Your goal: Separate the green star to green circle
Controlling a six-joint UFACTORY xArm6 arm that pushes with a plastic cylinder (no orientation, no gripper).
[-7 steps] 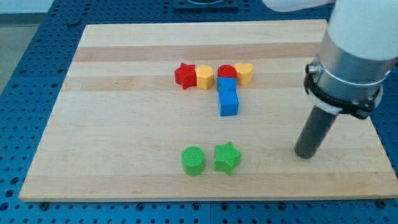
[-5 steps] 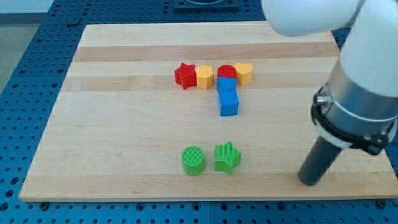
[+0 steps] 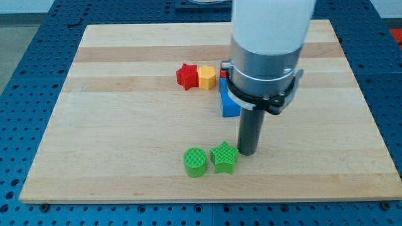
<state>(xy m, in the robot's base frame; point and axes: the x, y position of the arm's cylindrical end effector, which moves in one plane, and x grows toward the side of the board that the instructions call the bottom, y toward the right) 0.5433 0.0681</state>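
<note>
The green star (image 3: 223, 157) lies near the view's bottom, close to the green circle (image 3: 195, 162) on its left. My tip (image 3: 246, 152) stands on the board right against the star's right side, slightly above its middle. The arm's body hides part of the block group above.
A red star (image 3: 185, 76) and a yellow hexagon-like block (image 3: 206, 77) sit side by side above the middle. A blue block (image 3: 227, 105) shows partly behind the arm. The wooden board (image 3: 113, 125) ends close below the green blocks.
My tip has swept from the board's right part leftward to the green star's right side. The star has shifted slightly left, closer to the green circle.
</note>
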